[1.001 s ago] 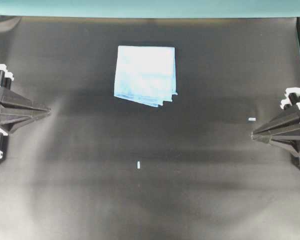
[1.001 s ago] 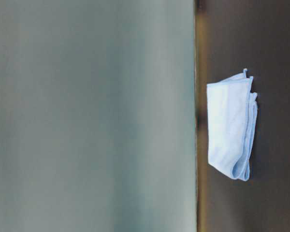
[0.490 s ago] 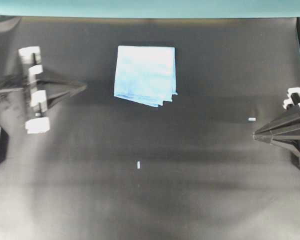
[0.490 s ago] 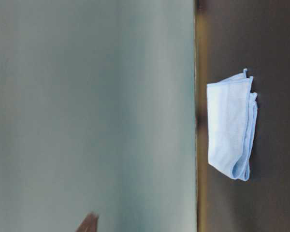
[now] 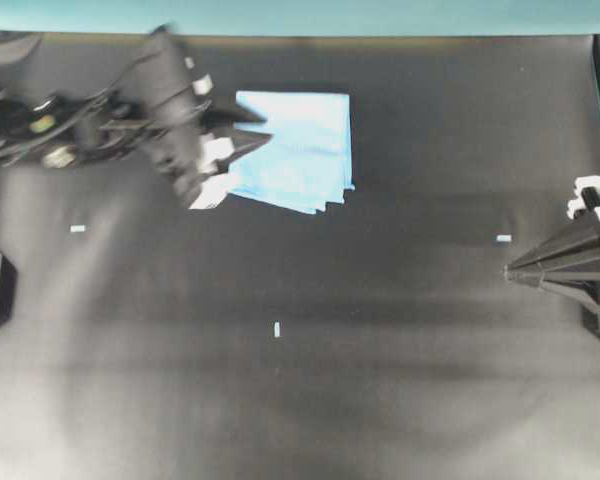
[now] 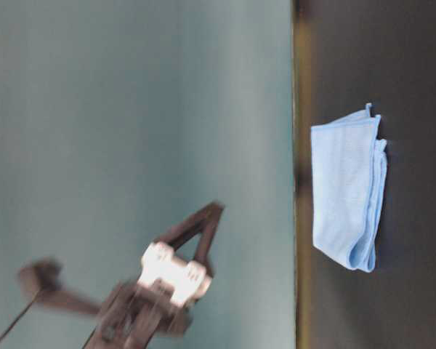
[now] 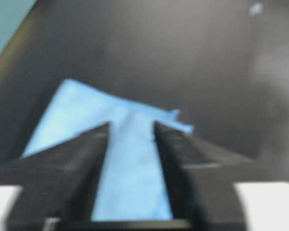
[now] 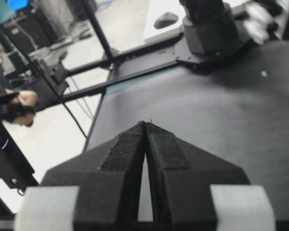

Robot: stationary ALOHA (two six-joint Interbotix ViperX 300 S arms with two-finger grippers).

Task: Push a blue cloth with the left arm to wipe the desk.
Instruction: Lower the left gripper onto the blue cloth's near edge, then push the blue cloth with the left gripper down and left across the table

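Although the left arm (image 5: 90, 125) is blurred in the overhead view, its jaws clearly stand parted, a gap between the two black fingers (image 7: 77, 168) through which the blue cloth (image 5: 298, 150) shows in the wrist view. The left gripper (image 5: 252, 128) holds nothing; its tips reach over the cloth's left edge, and whether they touch the fabric I cannot tell. The cloth lies flat and folded on the far middle of the surface (image 5: 380, 380), near the teal strip (image 5: 300, 15), its layered corner turned toward the near right. The right gripper (image 5: 508, 270) sits at the right edge, well apart from the cloth, its jaws pressed together and empty. Small white tape marks (image 5: 277, 330) dot the surface, none between the left gripper and the cloth.
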